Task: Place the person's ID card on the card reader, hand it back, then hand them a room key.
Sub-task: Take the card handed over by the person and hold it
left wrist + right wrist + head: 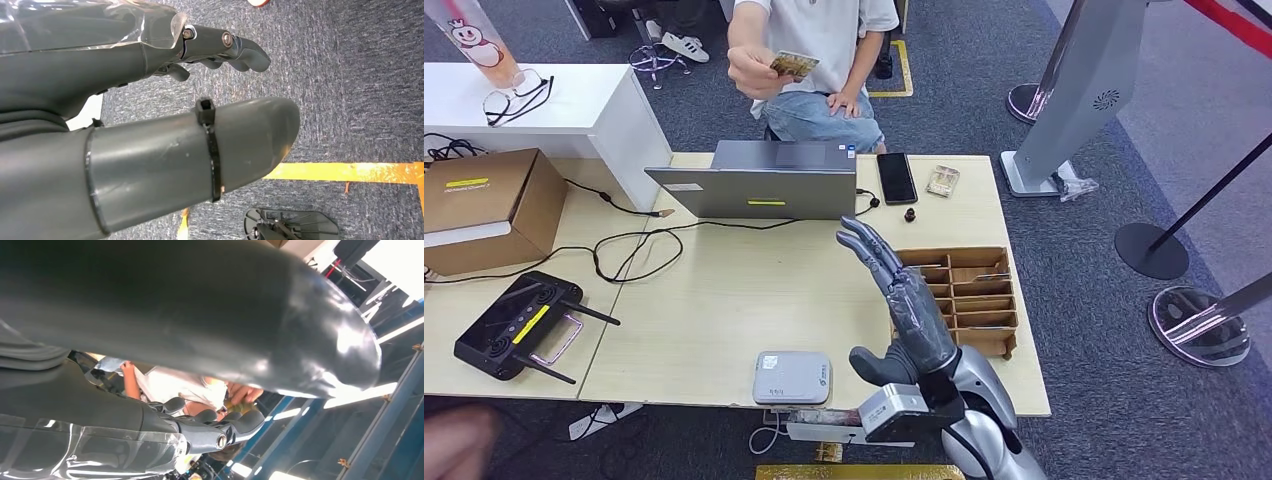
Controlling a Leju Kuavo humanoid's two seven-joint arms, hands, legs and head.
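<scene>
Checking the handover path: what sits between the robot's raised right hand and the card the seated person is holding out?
In the head view, the open grey laptop stands between the right hand and the yellowish card; a black cable runs before it.

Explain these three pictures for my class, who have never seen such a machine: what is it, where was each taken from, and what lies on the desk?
It is a humanoid robot. The wide picture is its own head view, looking down at a desk. Its right hand is raised, open and empty, toward a seated person holding up a card. On the desk lie a laptop, a phone, a wooden slotted tray and a small grey card reader. The other two pictures come from wrist cameras; the left hand hangs over carpet, empty.
</scene>
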